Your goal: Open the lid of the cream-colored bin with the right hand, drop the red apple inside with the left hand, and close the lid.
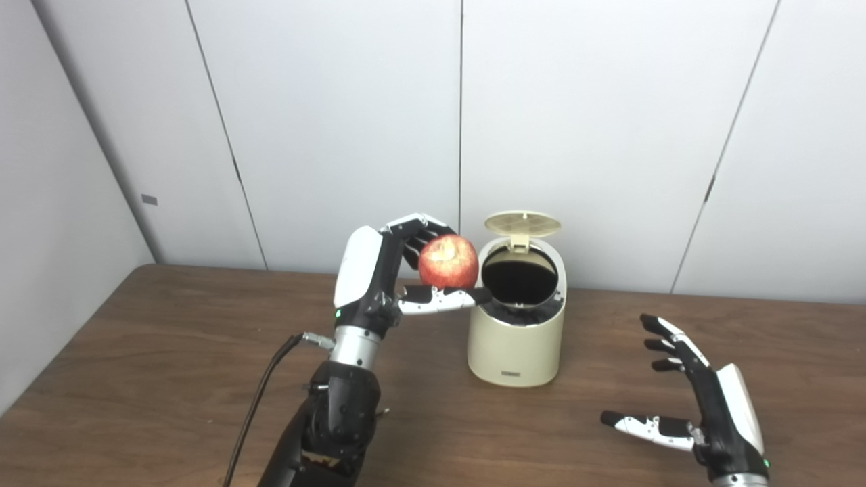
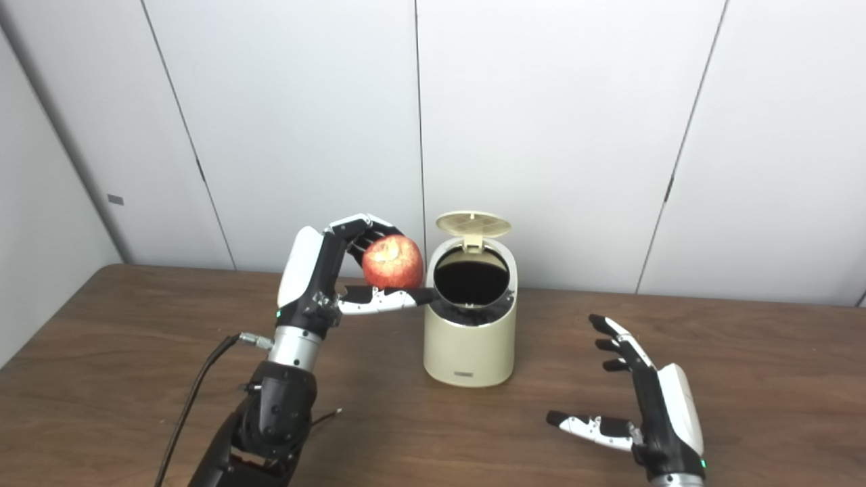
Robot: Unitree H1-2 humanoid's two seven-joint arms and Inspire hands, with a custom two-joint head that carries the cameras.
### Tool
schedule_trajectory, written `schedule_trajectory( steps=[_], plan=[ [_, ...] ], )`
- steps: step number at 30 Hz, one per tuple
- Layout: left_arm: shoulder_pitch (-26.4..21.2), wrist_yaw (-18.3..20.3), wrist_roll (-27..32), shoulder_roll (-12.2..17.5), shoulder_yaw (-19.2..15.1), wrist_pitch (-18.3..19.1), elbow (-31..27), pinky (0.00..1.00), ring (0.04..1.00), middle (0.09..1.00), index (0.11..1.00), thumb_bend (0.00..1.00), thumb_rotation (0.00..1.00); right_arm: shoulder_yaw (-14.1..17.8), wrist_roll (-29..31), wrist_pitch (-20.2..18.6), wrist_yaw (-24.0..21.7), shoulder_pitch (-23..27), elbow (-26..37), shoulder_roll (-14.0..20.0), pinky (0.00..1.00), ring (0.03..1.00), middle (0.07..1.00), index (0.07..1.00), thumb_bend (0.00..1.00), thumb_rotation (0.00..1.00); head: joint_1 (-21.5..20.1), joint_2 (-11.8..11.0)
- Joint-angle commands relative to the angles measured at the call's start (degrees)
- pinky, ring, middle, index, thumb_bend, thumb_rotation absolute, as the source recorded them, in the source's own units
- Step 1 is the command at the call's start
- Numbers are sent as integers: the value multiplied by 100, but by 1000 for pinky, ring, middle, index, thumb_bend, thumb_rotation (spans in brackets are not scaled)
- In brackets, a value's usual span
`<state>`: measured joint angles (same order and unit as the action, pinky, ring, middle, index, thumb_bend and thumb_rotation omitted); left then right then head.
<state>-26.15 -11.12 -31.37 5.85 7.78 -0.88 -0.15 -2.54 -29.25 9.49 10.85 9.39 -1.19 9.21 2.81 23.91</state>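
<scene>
Red apple (image 1: 448,260) beside upright, open-lidded bin (image 1: 517,338)

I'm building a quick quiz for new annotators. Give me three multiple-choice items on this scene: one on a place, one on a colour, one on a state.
1. Where is the apple?
A. lying on the table
B. held up beside the bin's opening
C. at the bottom of the bin

2. What colour is the bin's body?
A. cream
B. blue
C. black

3. How is the bin's lid?
A. shut flat
B. lying on the table
C. raised open at the back

Answers:
1 B: the left hand holds the apple in the air, just left of the bin's dark opening.
2 A: the body is cream, only the inside looks black.
3 C: the lid stands up behind the opening, while the right hand rests open, apart from the bin.
</scene>
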Motion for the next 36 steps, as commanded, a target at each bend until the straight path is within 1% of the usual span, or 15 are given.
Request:
schedule_trajectory(
  steps=[1, 4, 10, 15, 19, 28, 30, 32, 36],
  plan=[
    [-359, -35, 5, -45, 14, -164, -13, 392, 479, 496, 474, 526, 0, -9, -69, 73, 115, 176, 168, -29, 664, 780, 845, 855, 782, 95, -11, 1],
    [-409, -58, -37, -111, 41, -140, 64, 417, 491, 493, 476, 526, 0, -20, -86, 31, 111, 175, 192, -62, 668, 787, 848, 856, 787, 88, -35, -19],
    [-550, -135, -66, -217, 120, -274, 353, 439, 502, 490, 478, 526, 0, -28, -146, 32, 140, 180, 198, -109, 665, 789, 849, 856, 789, 97, -104, -36],
    [-696, -299, -102, -292, 171, -487, 697, 463, 506, 484, 482, 527, 0, -34, -168, 50, 190, 194, 163, -155, 663, 784, 849, 855, 789, 102, -170, -55],
    [-782, -427, -84, -356, 168, -555, 1030, 440, 510, 489, 478, 526, 0, -58, -166, 97, 228, 208, 130, -195, 664, 782, 851, 858, 781, 107, -240, -72],
    [-931, -581, 53, -468, 136, -767, 1700, 442, 538, 499, 471, 525, 0, -93, -255, 9, 266, 215, 137, -288, 669, 783, 849, 859, 783, 138, -326, -103],
    [-972, -672, 58, -489, 132, -860, 1847, 438, 530, 495, 475, 525, 0, -99, -284, -53, 252, 209, 175, -317, 677, 785, 850, 861, 780, 151, -339, -105],
    [-1000, -747, 51, -511, 125, -900, 1939, 444, 531, 490, 479, 525, 0, -108, -318, -58, 262, 208, 190, -332, 672, 780, 846, 859, 780, 142, -345, -103],
    [-1052, -1039, -66, -596, 147, -932, 2115, 437, 520, 477, 492, 525, 0, -106, -281, -9, 272, 208, 173, -346, 670, 780, 846, 858, 782, 126, -361, -101]
  ],
)
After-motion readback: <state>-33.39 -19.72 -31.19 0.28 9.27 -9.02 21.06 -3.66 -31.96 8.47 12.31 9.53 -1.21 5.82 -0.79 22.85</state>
